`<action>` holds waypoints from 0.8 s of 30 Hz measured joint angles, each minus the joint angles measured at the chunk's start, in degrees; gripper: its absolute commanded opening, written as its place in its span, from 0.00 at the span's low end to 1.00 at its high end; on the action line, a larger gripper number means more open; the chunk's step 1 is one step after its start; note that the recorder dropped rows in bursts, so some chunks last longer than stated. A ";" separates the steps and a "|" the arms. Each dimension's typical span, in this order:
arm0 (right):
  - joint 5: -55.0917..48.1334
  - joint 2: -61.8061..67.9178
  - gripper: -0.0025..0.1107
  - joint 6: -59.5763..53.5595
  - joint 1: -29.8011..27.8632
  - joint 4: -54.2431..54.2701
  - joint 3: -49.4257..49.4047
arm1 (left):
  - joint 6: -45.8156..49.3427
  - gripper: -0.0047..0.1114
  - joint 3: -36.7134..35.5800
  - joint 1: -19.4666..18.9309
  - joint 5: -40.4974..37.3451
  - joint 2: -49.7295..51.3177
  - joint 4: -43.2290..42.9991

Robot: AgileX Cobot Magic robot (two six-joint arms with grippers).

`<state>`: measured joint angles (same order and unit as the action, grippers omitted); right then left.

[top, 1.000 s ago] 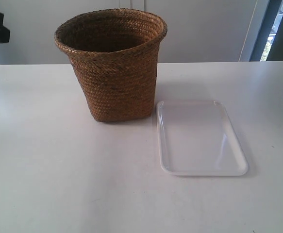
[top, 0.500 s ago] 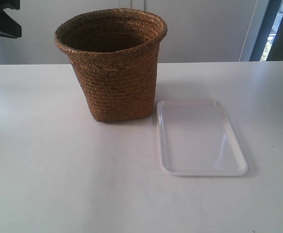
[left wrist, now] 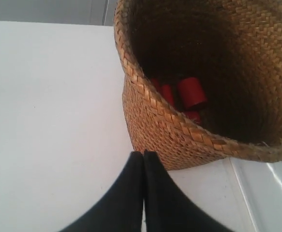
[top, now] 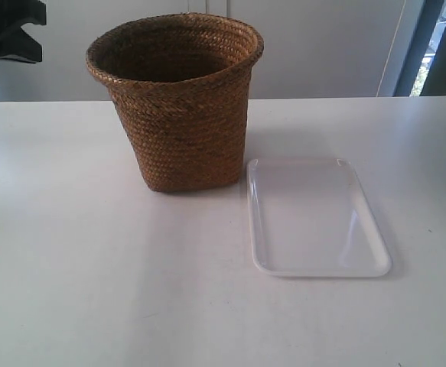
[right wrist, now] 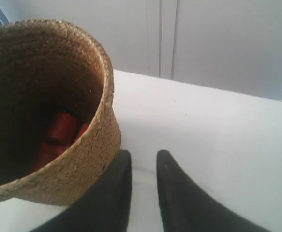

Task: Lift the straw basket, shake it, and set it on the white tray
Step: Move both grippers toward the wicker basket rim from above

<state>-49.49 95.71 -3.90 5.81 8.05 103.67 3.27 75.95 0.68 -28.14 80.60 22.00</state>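
The straw basket stands upright on the white table, its base just left of the white tray, which lies flat with nothing on it. Red cylinders lie in the basket's bottom, and they show in the right wrist view too. My left gripper is shut with nothing in it, above the table and close to the basket's outer wall. My right gripper is open beside the basket's rim, holding nothing. A tray corner shows by the basket's base.
A dark arm part hangs at the exterior view's upper left, behind the table. A wall with pale panels runs behind the table, and a window strip is at the far right.
The dark arm part at the exterior view's upper left has moved rightward and up, further into the frame. Basket and tray have not moved.
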 measured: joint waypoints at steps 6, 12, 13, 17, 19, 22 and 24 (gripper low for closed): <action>3.83 2.21 0.47 0.83 -0.14 -0.49 2.19 | 0.00 0.34 4.19 0.00 1.21 2.92 0.99; 4.06 6.63 0.47 2.10 -0.22 -0.61 4.26 | 0.00 0.43 7.88 0.00 0.53 7.16 0.99; 4.06 7.17 0.47 2.40 -0.22 -0.61 4.64 | 0.00 0.44 8.31 0.00 0.53 7.70 1.08; 4.17 8.96 0.49 3.11 -0.22 -0.50 5.24 | 0.00 0.46 10.50 0.00 0.53 10.36 1.75; 4.17 9.84 0.49 3.60 -0.22 -0.26 5.34 | 0.00 0.46 11.40 0.00 0.53 11.72 2.06; 4.17 11.10 0.52 3.90 -0.22 0.13 5.34 | 0.94 0.46 12.23 0.00 0.53 13.50 2.89; 4.17 11.90 0.55 3.90 -0.22 0.59 5.47 | 2.11 0.46 12.80 0.00 0.53 14.54 3.37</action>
<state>-45.32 107.60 0.00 5.59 8.64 109.13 5.38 88.75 0.68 -27.61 95.14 25.37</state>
